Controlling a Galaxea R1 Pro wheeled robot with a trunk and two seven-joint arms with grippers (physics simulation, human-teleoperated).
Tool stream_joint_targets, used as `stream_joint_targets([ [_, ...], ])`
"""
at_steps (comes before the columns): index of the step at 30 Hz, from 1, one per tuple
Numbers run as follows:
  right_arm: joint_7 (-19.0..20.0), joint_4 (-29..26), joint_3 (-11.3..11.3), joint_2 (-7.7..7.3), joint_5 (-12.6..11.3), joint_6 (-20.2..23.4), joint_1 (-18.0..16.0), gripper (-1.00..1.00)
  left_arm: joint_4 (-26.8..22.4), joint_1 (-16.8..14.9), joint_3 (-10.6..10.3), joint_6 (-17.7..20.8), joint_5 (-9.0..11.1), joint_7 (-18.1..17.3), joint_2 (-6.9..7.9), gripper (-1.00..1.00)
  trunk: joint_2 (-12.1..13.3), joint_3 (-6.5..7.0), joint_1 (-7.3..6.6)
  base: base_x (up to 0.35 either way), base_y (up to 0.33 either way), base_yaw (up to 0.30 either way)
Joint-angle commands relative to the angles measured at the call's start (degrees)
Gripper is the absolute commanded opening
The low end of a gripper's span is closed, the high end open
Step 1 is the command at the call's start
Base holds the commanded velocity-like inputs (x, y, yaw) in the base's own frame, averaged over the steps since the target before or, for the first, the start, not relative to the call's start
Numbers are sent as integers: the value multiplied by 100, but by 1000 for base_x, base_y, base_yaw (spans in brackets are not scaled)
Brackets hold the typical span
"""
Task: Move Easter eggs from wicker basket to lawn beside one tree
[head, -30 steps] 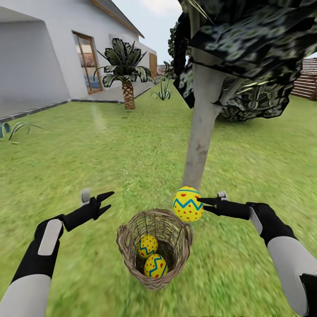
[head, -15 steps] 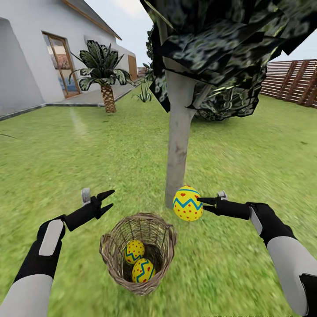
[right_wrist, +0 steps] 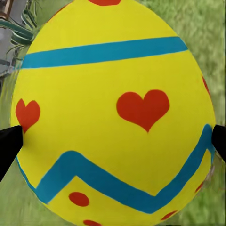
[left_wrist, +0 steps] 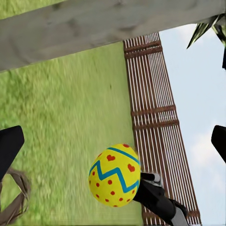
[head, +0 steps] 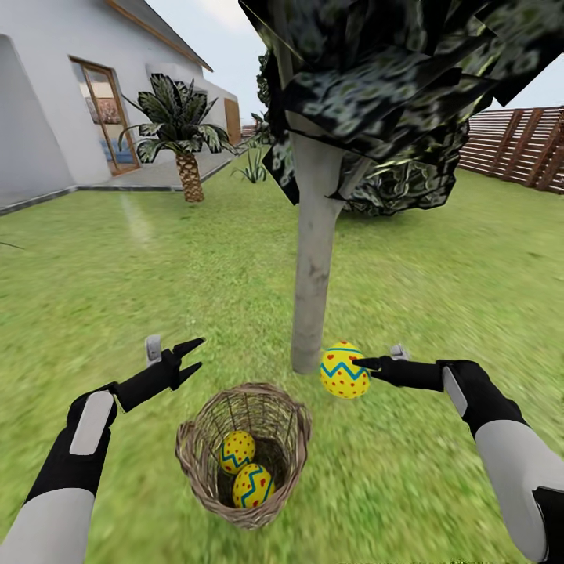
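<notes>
While the right gripper (head: 354,365) clamps one Easter egg (head: 343,370) beside the tree (head: 313,266), lower it gently onto the lawn (head: 439,282); left gripper (head: 190,354) fingers gape, empty.

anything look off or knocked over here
Nothing stands out. The wicker basket sits upright on the lawn with two Easter eggs inside. The right hand holds the third egg beside the tree trunk. The left hand is open and empty.
</notes>
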Motion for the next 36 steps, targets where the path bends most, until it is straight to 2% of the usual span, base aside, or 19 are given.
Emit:
stream_joint_targets([
  [1, -35, 3, -6, 0, -39, 47, -5, -100, 0, -4, 11, 30, -22, -30, -1, 100, -2, -2, -1, 0, 0, -244],
  [26, -67, 19, 2, 1, -38, 48, -1, -100, 7, -1, 4, 19, -31, -13, -3, 100, -2, 83, -1, 0, 0, -279],
  [30, -174, 46, 2, 155, -30, 47, -4, -100, 7, -2, 4, 19, -31, -10, -5, 100, -2, 96, -1, 0, 0, -281],
  [36, -297, 8, 1, 171, -29, 22, -4, -100, 8, -3, 4, 19, -31, -8, -9, 100, -2, 102, -1, 0, 0, -100],
])
